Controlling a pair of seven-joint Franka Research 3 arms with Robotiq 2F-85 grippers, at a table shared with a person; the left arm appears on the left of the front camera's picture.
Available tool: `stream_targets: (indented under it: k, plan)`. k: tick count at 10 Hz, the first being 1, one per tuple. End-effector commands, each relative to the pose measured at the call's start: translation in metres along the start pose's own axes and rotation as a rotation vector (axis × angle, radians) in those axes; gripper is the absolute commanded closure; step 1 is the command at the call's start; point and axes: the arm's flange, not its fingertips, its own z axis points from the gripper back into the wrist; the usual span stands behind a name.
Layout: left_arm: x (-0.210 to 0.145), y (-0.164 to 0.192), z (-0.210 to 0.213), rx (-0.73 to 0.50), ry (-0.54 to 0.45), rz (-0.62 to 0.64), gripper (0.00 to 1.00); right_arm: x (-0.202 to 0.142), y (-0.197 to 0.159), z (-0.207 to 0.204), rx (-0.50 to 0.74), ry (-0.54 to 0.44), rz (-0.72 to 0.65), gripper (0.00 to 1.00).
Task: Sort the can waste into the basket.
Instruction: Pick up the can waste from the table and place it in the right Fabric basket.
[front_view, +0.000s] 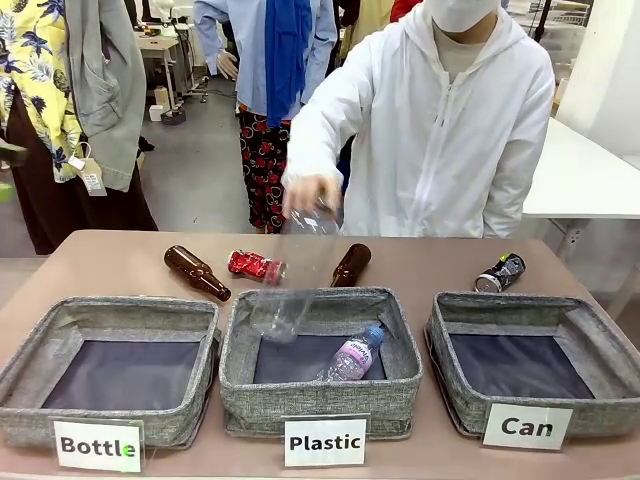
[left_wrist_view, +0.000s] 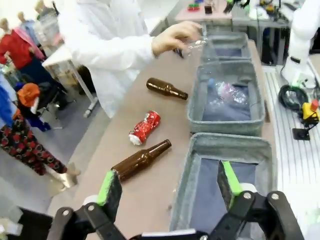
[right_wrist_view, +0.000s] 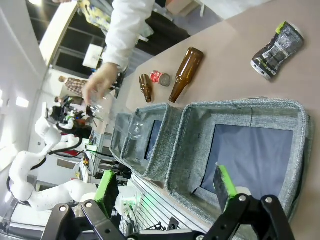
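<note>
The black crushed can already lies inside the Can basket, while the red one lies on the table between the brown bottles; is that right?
Not quite: the front view shows the black can on the table behind the Can basket, not inside it. The red can does lie between the brown bottles.

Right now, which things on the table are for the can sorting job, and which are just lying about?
For the job: red can, black can, Can basket.

Just lying about: brown bottle, second brown bottle, plastic bottle in the Plastic basket, Bottle basket, clear bottle in the person's hand.
</note>
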Motion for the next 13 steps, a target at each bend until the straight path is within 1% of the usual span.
stream_targets:
  k: [1,3,4,5,7,8,9,10,11,12,13]
  plan:
    - [0.041,0.061,-0.065,-0.097,0.153,-0.014,0.0,0.002,-0.001,-0.001,0.021,-0.02,0.027,0.0]
    - [0.073,0.095,-0.138,-0.227,0.238,-0.083,0.0,0.002,-0.001,-0.001,0.021,-0.02,0.027,0.0]
    - [0.084,0.106,-0.173,-0.271,0.306,-0.092,0.0,0.002,-0.001,-0.001,0.021,-0.02,0.027,0.0]
    - [0.085,0.108,-0.179,-0.303,0.337,-0.096,0.0,0.002,-0.001,-0.001,0.021,-0.02,0.027,0.0]
    - [0.07,0.103,-0.144,-0.256,0.242,-0.074,0.0,0.002,-0.001,-0.001,0.021,-0.02,0.027,0.0]
    - [0.063,0.091,-0.137,-0.248,0.193,-0.098,0.0,0.002,-0.001,-0.001,0.021,-0.02,0.027,0.0]
    - [0.065,0.089,-0.162,-0.243,0.27,-0.093,0.0,0.002,-0.001,-0.001,0.021,-0.02,0.027,0.0]
    - [0.069,0.095,-0.197,-0.275,0.339,-0.127,0.0,0.002,-0.001,-0.001,0.021,-0.02,0.027,0.0]
    - [0.068,0.107,-0.227,-0.229,0.448,-0.123,0.0,0.002,-0.001,-0.001,0.021,-0.02,0.027,0.0]
    - [0.067,0.115,-0.259,-0.246,0.504,-0.156,0.0,0.002,-0.001,-0.001,0.021,-0.02,0.027,0.0]
    - [0.066,0.118,-0.287,-0.315,0.522,-0.222,0.0,0.002,-0.001,-0.001,0.021,-0.02,0.027,0.0]
